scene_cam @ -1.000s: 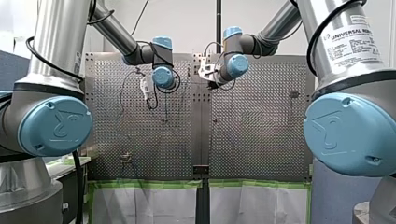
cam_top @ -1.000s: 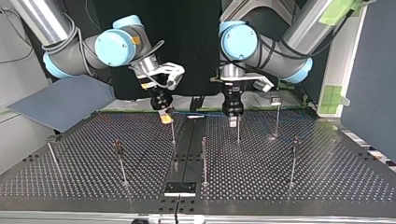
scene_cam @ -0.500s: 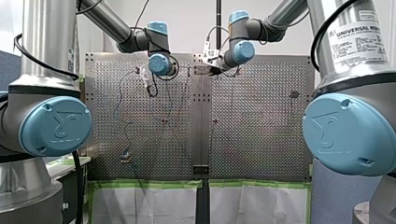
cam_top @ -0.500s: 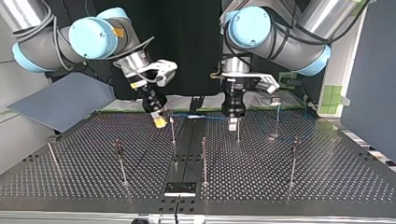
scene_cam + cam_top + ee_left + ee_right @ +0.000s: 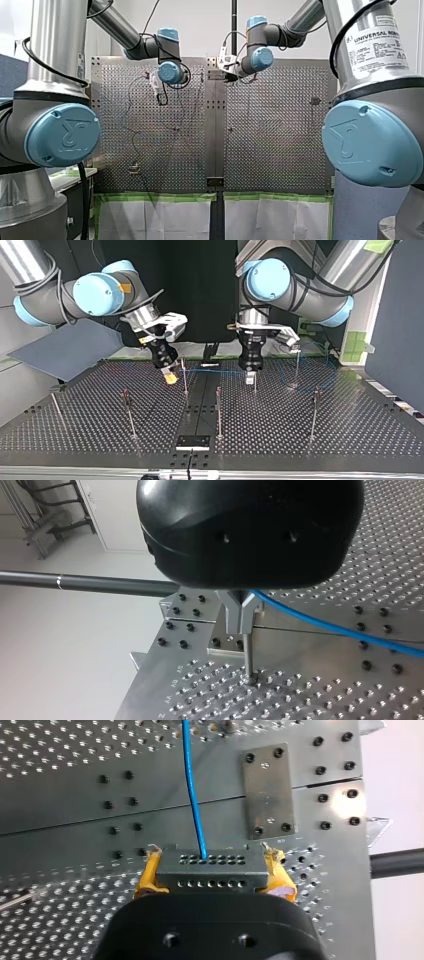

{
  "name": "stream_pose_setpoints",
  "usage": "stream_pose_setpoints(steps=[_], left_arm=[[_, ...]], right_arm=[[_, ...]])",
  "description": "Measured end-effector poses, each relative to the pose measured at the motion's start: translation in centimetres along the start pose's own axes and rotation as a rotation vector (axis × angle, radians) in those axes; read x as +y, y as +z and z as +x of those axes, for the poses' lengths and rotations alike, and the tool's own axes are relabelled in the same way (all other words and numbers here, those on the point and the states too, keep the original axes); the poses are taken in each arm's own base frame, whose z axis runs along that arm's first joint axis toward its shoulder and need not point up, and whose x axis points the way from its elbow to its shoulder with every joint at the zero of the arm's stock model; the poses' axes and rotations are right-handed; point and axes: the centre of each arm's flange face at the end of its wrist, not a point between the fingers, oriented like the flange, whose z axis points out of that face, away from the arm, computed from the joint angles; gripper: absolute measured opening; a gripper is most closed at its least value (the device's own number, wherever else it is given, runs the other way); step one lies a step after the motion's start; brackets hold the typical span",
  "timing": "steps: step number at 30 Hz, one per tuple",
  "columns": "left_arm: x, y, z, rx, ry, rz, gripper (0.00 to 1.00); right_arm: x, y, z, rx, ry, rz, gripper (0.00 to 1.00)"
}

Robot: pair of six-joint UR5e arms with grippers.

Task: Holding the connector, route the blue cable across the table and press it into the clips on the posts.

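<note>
change: top view, my right gripper [image 5: 170,377] shifted lower-left, blue cable [image 5: 215,371] now taut across centre frame to my left gripper [image 5: 249,379] | tools: right clamped on the connector [image 5: 210,872], left looks closed on the cable | meaning: span sits at a post [image 5: 185,382], clip pressing likely next

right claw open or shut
Shut: right wrist view shows my right claw clamping yellow pads on both ends of the grey perforated connector block on the blue cable.

Table [image 5: 350,430] perforated dull metal; blue cable [image 5: 192,795] smooth glossy plastic; connector [image 5: 210,872] matt grey.
</note>
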Motion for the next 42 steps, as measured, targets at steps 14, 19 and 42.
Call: stream_pose_setpoints(steps=[14,19,42], left_arm=[[0.2,2.9,0.7,-0.003,0.012,0.029,0.0],[0.4,4.1,0.6,-0.023,0.005,0.04,0.0],[0.9,8.9,1.5,-0.051,-0.005,0.085,0.0]], right_arm=[[2.0,1.7,-0.1,-0.002,0.022,0.003,0.0],[2.3,2.0,0.1,0.004,0.022,0.004,0.0],[4.8,3.8,0.9,0.029,0.014,-0.005,0.0]])
